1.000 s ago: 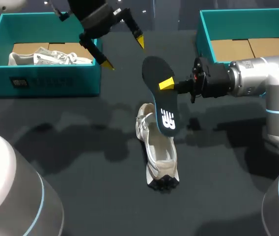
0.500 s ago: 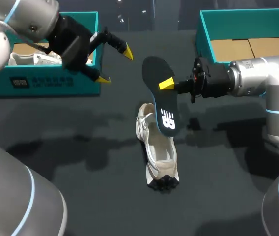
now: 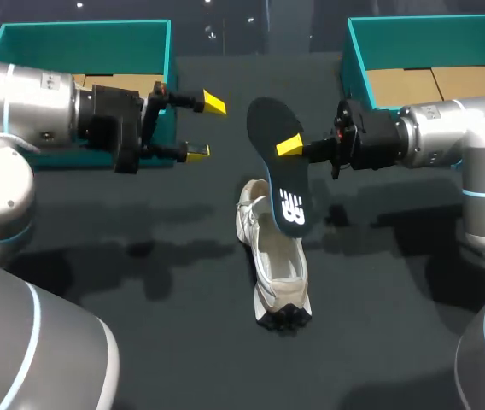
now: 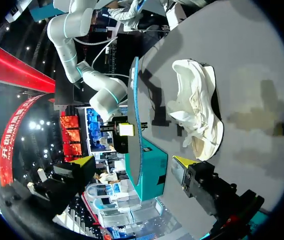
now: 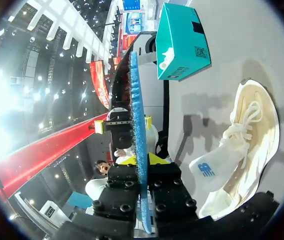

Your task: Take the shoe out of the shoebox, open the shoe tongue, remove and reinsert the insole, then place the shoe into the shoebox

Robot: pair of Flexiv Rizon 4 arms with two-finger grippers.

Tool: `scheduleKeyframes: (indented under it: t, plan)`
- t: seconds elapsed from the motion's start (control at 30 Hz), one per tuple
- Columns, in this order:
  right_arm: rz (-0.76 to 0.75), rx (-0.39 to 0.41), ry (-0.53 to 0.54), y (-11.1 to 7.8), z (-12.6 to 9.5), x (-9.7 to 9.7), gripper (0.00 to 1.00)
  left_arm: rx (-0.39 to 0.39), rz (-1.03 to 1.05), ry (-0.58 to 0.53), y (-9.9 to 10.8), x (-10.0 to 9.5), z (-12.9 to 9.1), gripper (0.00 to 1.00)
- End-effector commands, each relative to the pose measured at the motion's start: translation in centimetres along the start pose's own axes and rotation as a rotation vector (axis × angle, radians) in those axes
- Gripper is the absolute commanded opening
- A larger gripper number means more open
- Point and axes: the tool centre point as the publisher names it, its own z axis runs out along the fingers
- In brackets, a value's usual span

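Dark tabletop [image 3: 396, 282] spreads out under both arms, with a teal shoebox [image 3: 80, 36] at its far left corner and a second teal box [image 3: 355, 64] at the far right, brown cardboard lining the bottom of each. Near the middle of the table sits the white shoe [image 3: 275, 265], sole down, heel toward the robot, laces loose and opening gaping; from the right wrist its tongue stands up out of the opening. Above it the insole [image 3: 283, 184] is out of the shoe and held in the air, its dark top face with a white logo turned to the overhead camera and its blue underside showing edge-on from the right wrist. Its lower end overlaps the laces, though I cannot tell whether it touches them. The right gripper [image 3: 287, 147] comes in level from the right and pinches the insole near its upper end, one yellow tip on each face. The left gripper [image 3: 206, 128] reaches in level from the left, just in front of the left shoebox, its fingers spread wide with nothing between them, pointing toward the insole and well apart from it.
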Motion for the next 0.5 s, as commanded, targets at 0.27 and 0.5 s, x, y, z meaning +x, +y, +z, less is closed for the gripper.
scheduleKeyframes:
  t: [0.27, 0.5]
  plan:
    - [0.062, -0.082, -0.037, -0.4, 1.1, 0.2, 0.00, 0.014, 0.006, -0.345, -0.3, 0.0, 1.4, 1.00]
    - [0.019, -0.074, -0.052, -0.8, 2.0, 1.0, 0.00, 0.010, -0.033, -0.247, 0.2, 0.1, 2.7, 0.92]
